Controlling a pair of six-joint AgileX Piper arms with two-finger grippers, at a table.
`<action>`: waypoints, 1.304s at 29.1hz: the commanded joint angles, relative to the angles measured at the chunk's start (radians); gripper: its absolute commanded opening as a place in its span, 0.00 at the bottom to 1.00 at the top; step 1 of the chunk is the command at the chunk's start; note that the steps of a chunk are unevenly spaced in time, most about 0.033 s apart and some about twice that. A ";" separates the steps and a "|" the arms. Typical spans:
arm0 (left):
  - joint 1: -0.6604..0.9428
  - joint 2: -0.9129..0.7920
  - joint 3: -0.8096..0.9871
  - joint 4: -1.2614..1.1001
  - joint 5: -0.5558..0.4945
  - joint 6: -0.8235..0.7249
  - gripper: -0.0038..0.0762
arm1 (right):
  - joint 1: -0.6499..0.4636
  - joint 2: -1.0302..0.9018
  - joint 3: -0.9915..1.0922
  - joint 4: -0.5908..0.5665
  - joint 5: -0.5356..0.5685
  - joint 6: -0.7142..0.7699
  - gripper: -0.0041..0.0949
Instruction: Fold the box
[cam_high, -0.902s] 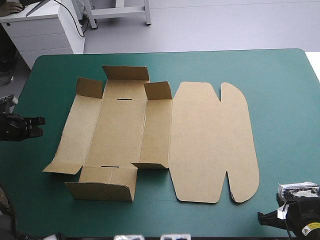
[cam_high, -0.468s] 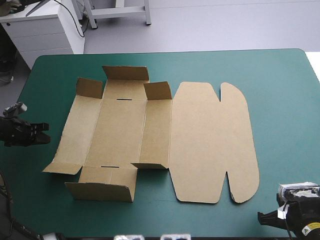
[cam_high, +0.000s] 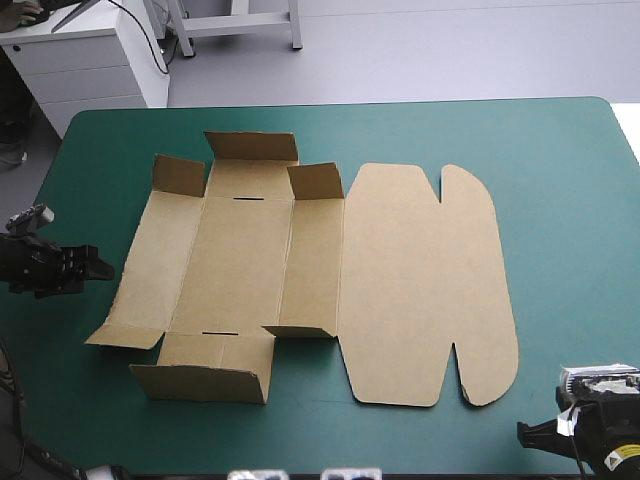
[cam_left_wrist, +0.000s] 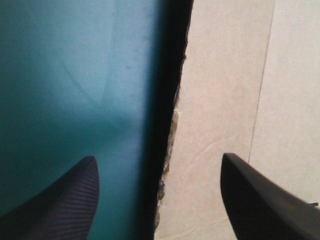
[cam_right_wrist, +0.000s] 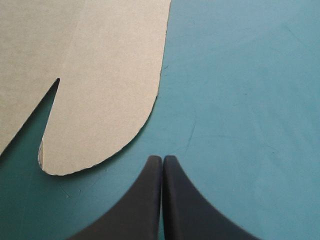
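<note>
The brown box (cam_high: 400, 280) lies as a cut sheet on the teal-green cover, its rounded lid flat toward the right. The far end flap (cam_high: 252, 147) and the near end flap (cam_high: 200, 383) stand raised, as do two small far corner flaps. My left gripper (cam_high: 103, 266) is low at the sheet's left edge. In the left wrist view this gripper (cam_left_wrist: 157, 157) is open, with the box edge (cam_left_wrist: 220, 100) running ahead between its fingers. My right gripper (cam_high: 522, 433) rests near the front right corner. It (cam_right_wrist: 162, 158) is shut, and the lid's rounded tab (cam_right_wrist: 100, 100) lies just ahead and to one side.
A broad strip of teal-green cover (cam_high: 570, 200) runs between the lid and the table's right edge. A narrower strip lies along the far edge (cam_high: 400, 105). The left gripper sits close to the table's left edge.
The left gripper has moved right, toward the box's left edge, and its fingers have gone from shut to open. The right gripper and the box have not moved.
</note>
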 joint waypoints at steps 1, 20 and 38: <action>0.000 -0.035 0.004 -0.049 -0.015 0.005 0.66 | 0.002 0.019 -0.024 -0.001 -0.062 0.000 0.03; -0.172 0.156 0.018 -0.157 0.086 0.059 0.64 | 0.002 0.019 -0.024 -0.001 -0.062 0.000 0.03; -0.237 0.166 0.012 -0.022 0.094 0.084 0.04 | 0.002 0.019 -0.024 -0.001 -0.062 0.000 0.03</action>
